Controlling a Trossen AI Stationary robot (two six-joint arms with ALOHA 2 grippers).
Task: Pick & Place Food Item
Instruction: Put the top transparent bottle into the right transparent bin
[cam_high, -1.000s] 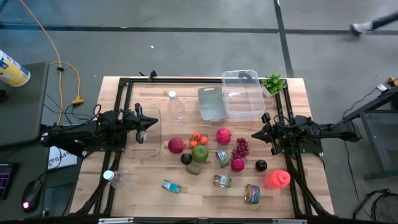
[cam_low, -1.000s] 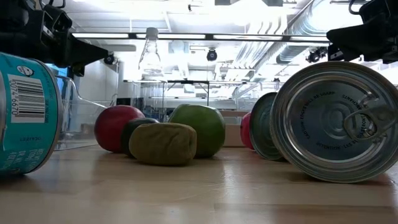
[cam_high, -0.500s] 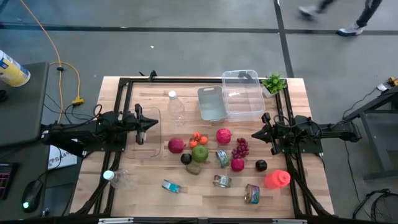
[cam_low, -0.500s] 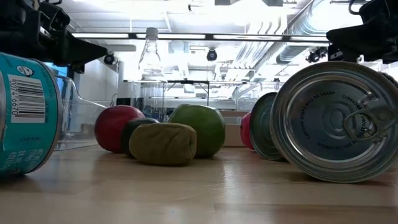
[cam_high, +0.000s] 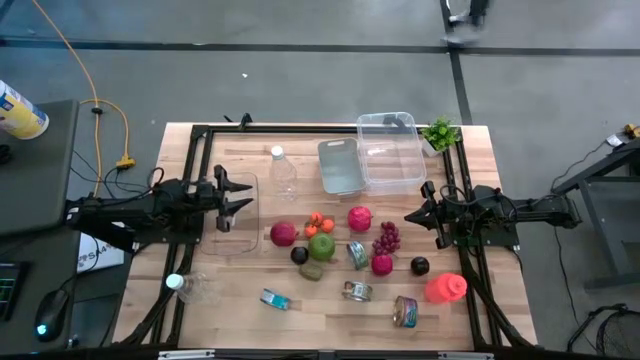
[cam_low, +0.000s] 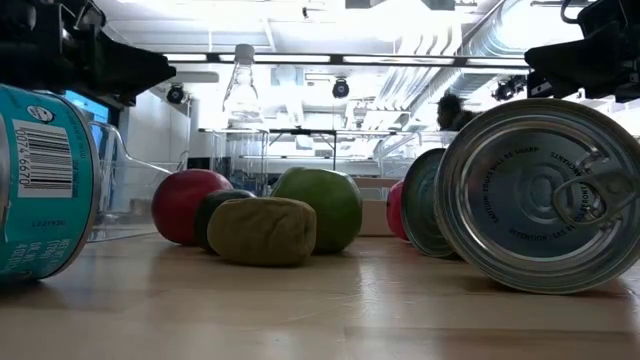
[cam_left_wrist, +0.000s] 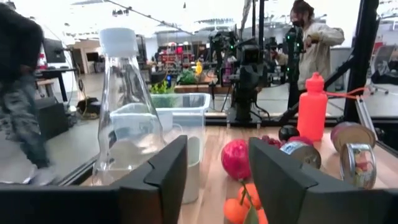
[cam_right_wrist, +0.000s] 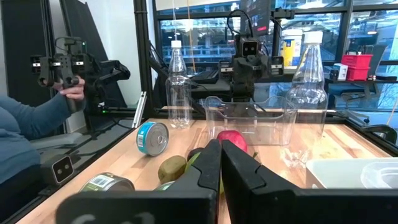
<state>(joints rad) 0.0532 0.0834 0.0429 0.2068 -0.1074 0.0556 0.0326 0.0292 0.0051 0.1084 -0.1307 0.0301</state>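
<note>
Fruit lies mid-table: a red apple (cam_high: 283, 234), a green apple (cam_high: 322, 246), small oranges (cam_high: 317, 221), a pink fruit (cam_high: 359, 217), grapes (cam_high: 386, 237), a brown kiwi (cam_high: 312, 270) and a dark plum (cam_high: 420, 265). My left gripper (cam_high: 238, 195) hovers open over a clear tray (cam_high: 236, 240) at the table's left side; its wrist view shows the fingers apart (cam_left_wrist: 217, 174). My right gripper (cam_high: 410, 215) hangs shut at the table's right side, right of the grapes, with its fingers together (cam_right_wrist: 221, 163). Neither touches anything.
A clear bin and a grey bin stand at the far edge beside a small plant (cam_high: 440, 132). Clear bottles (cam_high: 283, 170) (cam_high: 195, 288), several cans (cam_high: 356, 291) (cam_high: 405, 311) (cam_high: 275, 299) and a red bottle (cam_high: 445, 288) sit around the fruit. A person's arm (cam_right_wrist: 31, 118) shows off the table.
My left gripper has risen a little, its finger sitting higher in the low view. A person has walked past on the floor beyond the table's far edge. The fruit and cans have stayed where they were.
</note>
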